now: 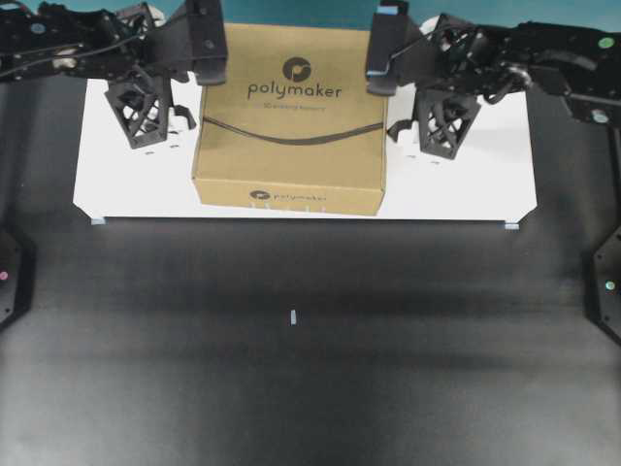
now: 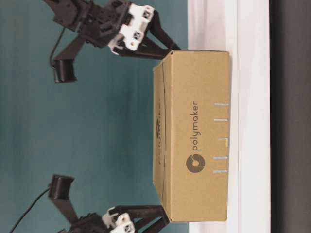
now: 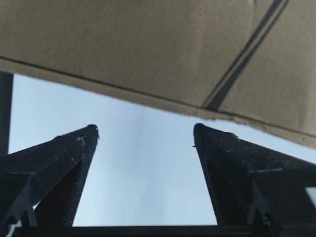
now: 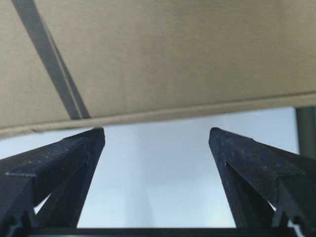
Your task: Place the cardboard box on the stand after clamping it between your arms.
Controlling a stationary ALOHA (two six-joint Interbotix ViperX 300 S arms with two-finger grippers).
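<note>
The cardboard box (image 1: 291, 126), brown with the "polymaker" print, rests on the white stand (image 1: 466, 194) near its middle. My left gripper (image 1: 184, 121) is open just beside the box's left side. My right gripper (image 1: 398, 131) is open just beside its right side. In the left wrist view the gripper (image 3: 145, 128) holds nothing; its tips end just short of the box (image 3: 148, 44), with the stand (image 3: 143, 168) below. In the right wrist view the gripper (image 4: 157, 129) is also empty, one tip at the edge of the box (image 4: 173, 54). The table-level view shows the box (image 2: 194, 136) between both grippers.
The stand has small light-blue marks at its front corners (image 1: 97, 221). In front of it lies dark table (image 1: 291, 369) with a small white mark (image 1: 292, 316). The arms' black bases stand at the table's left and right edges (image 1: 606, 282).
</note>
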